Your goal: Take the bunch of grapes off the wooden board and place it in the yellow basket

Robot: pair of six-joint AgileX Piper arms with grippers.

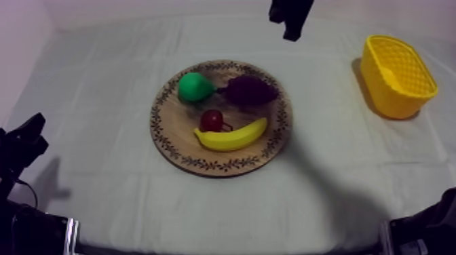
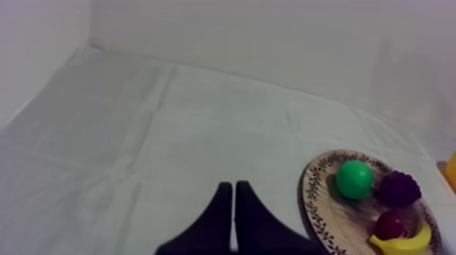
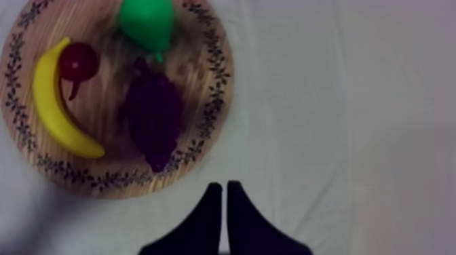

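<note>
A dark purple bunch of grapes (image 1: 250, 89) lies on the round wooden board (image 1: 178, 142) at its far right part, beside a green pear (image 1: 195, 87). In front of them lie a small red fruit (image 1: 212, 120) and a banana (image 1: 232, 135). The yellow basket (image 1: 396, 76) stands at the far right of the table. My right gripper (image 3: 224, 192) is shut on nothing, hovering over the cloth just off the board's rim, near the grapes (image 3: 155, 119). My right arm (image 1: 290, 15) comes in at the top. My left gripper (image 2: 234, 192) is shut on nothing, over bare cloth left of the board (image 2: 326, 217).
The board sits in the middle of the grey-white cloth, with open cloth all around it. A white wall rises behind the table. My left arm (image 1: 20, 146) rests low at the left edge.
</note>
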